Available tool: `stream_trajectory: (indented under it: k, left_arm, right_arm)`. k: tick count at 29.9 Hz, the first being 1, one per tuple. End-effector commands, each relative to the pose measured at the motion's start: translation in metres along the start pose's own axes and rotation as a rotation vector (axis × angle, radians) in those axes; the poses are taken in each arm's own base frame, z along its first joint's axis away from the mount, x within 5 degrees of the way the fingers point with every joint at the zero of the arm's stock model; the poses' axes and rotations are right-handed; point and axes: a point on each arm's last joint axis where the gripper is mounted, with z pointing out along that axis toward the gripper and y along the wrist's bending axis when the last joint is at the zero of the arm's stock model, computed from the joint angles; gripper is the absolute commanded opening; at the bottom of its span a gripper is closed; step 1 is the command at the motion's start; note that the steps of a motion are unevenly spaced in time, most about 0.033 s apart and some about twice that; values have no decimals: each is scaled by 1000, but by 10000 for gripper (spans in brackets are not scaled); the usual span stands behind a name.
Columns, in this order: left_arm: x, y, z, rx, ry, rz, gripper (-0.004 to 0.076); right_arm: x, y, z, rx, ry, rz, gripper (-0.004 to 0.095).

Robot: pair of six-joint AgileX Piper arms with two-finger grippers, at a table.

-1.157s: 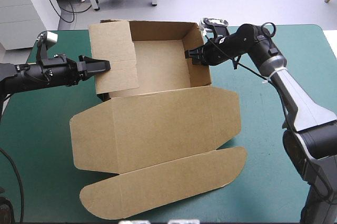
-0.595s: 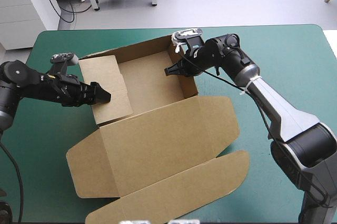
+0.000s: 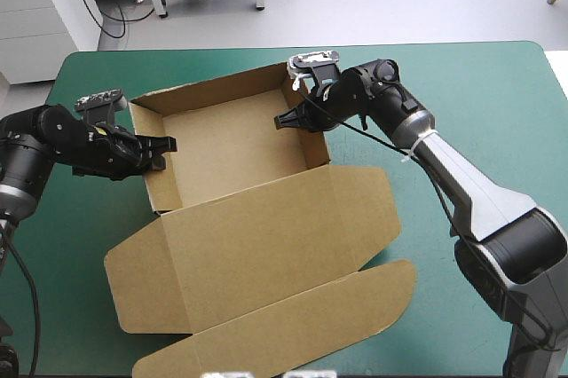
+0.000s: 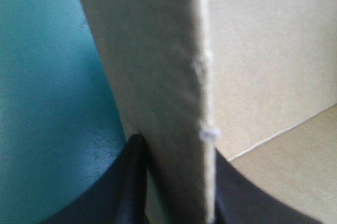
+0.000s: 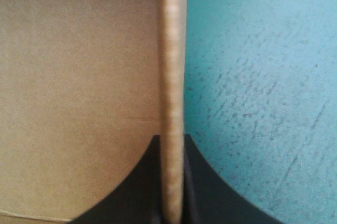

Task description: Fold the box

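The brown box (image 3: 226, 138) stands as an open tray at the middle of the table, its walls raised and its lid (image 3: 266, 236) lying flat toward the front edge. My left gripper (image 3: 163, 146) is closing on the tray's left wall; in the left wrist view that wall (image 4: 158, 50) rises between the black fingers (image 4: 124, 182). My right gripper (image 3: 287, 119) is shut on the right wall near the far corner. The right wrist view shows the wall's edge (image 5: 172, 50) pinched between its fingers (image 5: 200, 187), the box's inside (image 5: 79, 77) on one side.
The lid's rounded end flap (image 3: 293, 320) reaches almost to the table's front edge. Bare teal-green cover (image 3: 497, 94) lies right of the box and along the left (image 3: 62, 236). White cabinets stand beyond the table's far left corner.
The box turned anticlockwise on the table. The left side flap that leaned over the tray's floor now stands up as the left wall, with my left gripper still on it.
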Motion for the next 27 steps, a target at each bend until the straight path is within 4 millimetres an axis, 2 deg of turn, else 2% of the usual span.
stream_trajectory:
  k: [1,11,15,19,23,27]
  left_arm:
    - [-3,-11,-15,7,-84,-14,-6]
    - [-5,-13,-7,-63,-79,0,-8]
    - [-13,-20,8,-99,-10,54,-8]
    - [-27,-44,24,-118,23,147,-8]
    - [-38,-67,48,-102,51,189,-8]
    - [-45,-75,73,-109,119,187,-8]
  right_arm:
    - [-14,11,-36,-60,-123,37,-14]
    - [-5,3,-37,39,-27,-10,-16]
    - [0,-5,-40,124,31,-50,-16]
    - [6,-18,-45,272,99,-69,-16]
    - [9,-19,-42,275,111,-39,-16]
    - [22,-21,-28,271,177,-32,-16]
